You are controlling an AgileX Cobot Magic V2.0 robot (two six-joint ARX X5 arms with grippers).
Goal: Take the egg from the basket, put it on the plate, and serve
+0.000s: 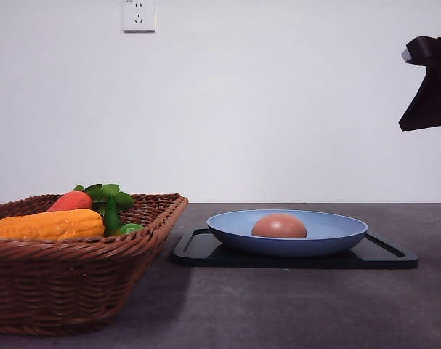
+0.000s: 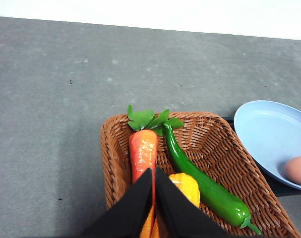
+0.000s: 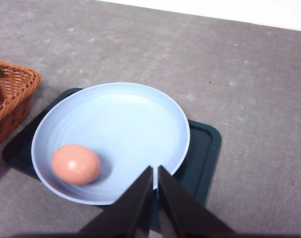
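The dark grey desk (image 1: 293, 305) spreads wide, and on its left side sits the wide brown woven wicker basket (image 1: 75, 280), loaded with an orange-yellow corn cob (image 1: 46, 225), a red-orange carrot with green leaves (image 1: 71, 201) and a long glossy green pepper (image 2: 205, 186). Just beside the basket lies the flat black rectangular tray (image 1: 383, 254), and on it rests the shallow round light blue plate (image 1: 329, 231). There's the small brownish-pink egg (image 1: 279, 227), lying inside the plate toward the side nearest the basket, touching nothing but the plate! The left gripper (image 2: 154, 176) hangs above the basket over the carrot, its black fingers pressed together with nothing between them. The right gripper (image 3: 155, 173) hovers over the plate's rim, fingers likewise closed to a thin slit, empty, well apart from the egg.
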